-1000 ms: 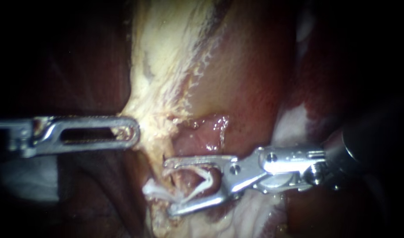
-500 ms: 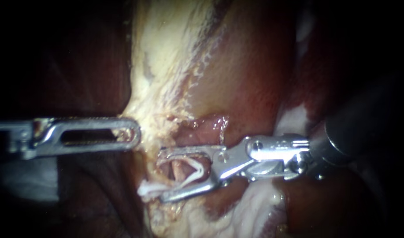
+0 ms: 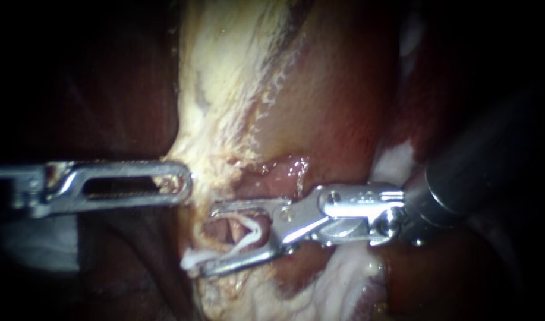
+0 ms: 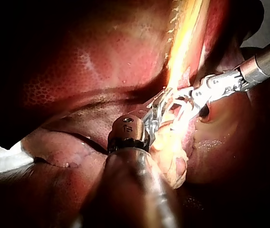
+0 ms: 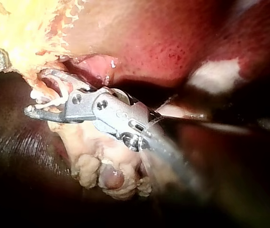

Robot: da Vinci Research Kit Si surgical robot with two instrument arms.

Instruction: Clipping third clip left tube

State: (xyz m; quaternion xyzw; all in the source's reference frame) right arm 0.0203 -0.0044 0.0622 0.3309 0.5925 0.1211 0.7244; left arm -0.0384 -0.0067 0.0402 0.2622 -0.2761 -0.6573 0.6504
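Note:
My right instrument [image 3: 210, 239] comes in from the right, its jaws wide apart and holding a white clip [image 3: 255, 233] between them. A pinkish tube [image 3: 229, 229] stands upright in the gap between the jaws, inside the clip's legs. My left instrument [image 3: 180, 181] lies level from the left, its slotted jaws shut on the edge of the yellowish tissue [image 3: 219, 107] just above the tube. In the right wrist view the right instrument [image 5: 37, 92] straddles the tube with the clip [image 5: 54, 102]. In the left wrist view the left instrument [image 4: 162, 105] meets the right instrument [image 4: 192, 97] at the tissue.
Reddish tissue [image 3: 343, 89] rises behind and right of the yellow strip. Dark liver [image 3: 106, 89] fills the left. Lumpy pale fat [image 5: 101, 173] hangs under the right instrument. A pale cloth [image 4: 2, 156] shows at the edge, beside the left shaft.
My right instrument has slid leftward, so its jaws and clip reach further across the tube. The left instrument has held still on the tissue.

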